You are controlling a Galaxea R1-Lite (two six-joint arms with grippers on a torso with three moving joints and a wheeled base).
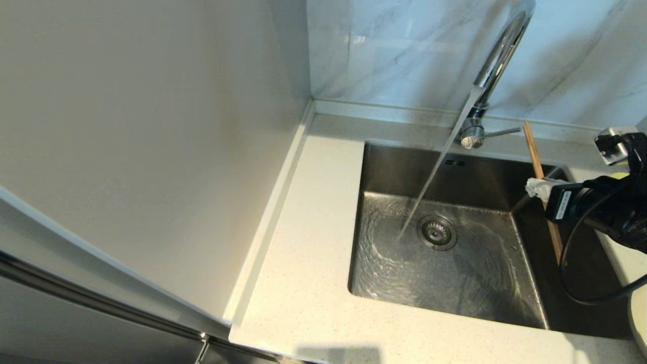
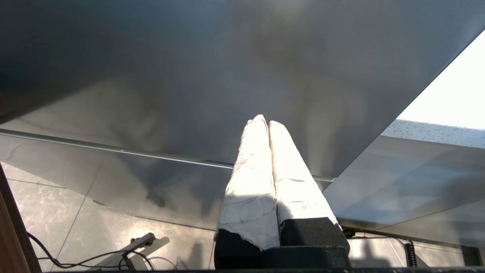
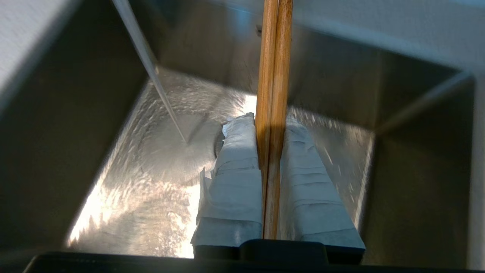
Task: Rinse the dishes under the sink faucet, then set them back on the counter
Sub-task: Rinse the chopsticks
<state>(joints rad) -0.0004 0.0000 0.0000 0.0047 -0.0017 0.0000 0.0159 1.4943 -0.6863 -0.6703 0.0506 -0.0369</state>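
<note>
My right gripper (image 1: 537, 188) is shut on the pair of brown wooden chopsticks (image 1: 532, 146) over the right side of the steel sink (image 1: 485, 283). In the right wrist view the chopsticks (image 3: 274, 76) stand pressed between the taped fingers (image 3: 235, 167), to one side of the water stream. The chrome faucet (image 1: 498, 55) runs a slanted stream (image 1: 434, 177) that lands beside the drain strainer (image 1: 437, 232). A cream curved rim (image 1: 638, 313) at the right edge looks like the plate. A pale-yellow sliver (image 1: 620, 176) behind the arm may be the bowl. My left gripper (image 2: 264, 120) is shut and empty, low by the cabinet front.
The speckled counter (image 1: 308, 242) runs along the sink's left and front. A plain wall panel rises at the left and marble tiles at the back. The faucet's side lever (image 1: 503, 132) points right, near the chopsticks' far end. A black cable (image 1: 571, 273) loops over the sink's right side.
</note>
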